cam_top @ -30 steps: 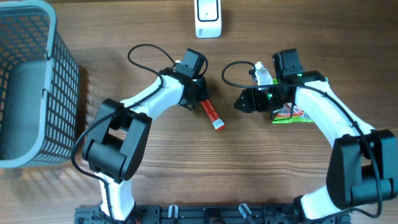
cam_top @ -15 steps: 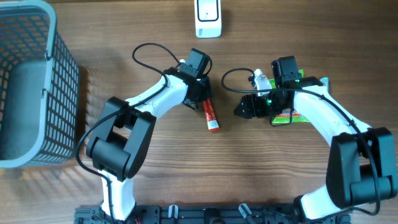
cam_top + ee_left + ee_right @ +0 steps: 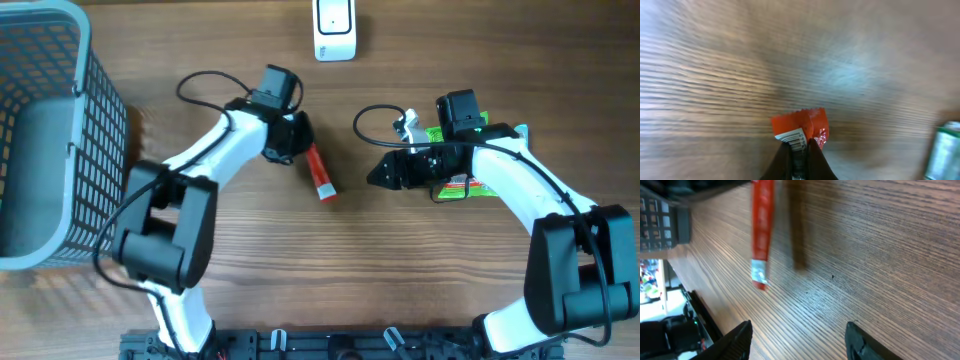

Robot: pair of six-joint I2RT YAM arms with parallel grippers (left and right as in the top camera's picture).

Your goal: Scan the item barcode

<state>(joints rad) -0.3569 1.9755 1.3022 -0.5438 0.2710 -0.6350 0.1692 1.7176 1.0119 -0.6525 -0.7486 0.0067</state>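
Left end effector point(image 3: 799, 152) clamped on red packet point(image 3: 809, 122) end; right end effector point(image 3: 797, 340) apart, empty. Risk: grip partly hides barcode point(image 3: 796, 139), so scanner point(image 3: 335, 30) misreads; thin pinch may slip.

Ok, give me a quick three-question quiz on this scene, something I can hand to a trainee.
1. True or false: the left gripper is shut on the red packet.
2. Pick one. The right gripper is: A. open and empty; B. shut and empty; C. shut on the red packet.
3. What colour is the second packet, partly under the right arm?

Key: 1 true; 2 A; 3 green.
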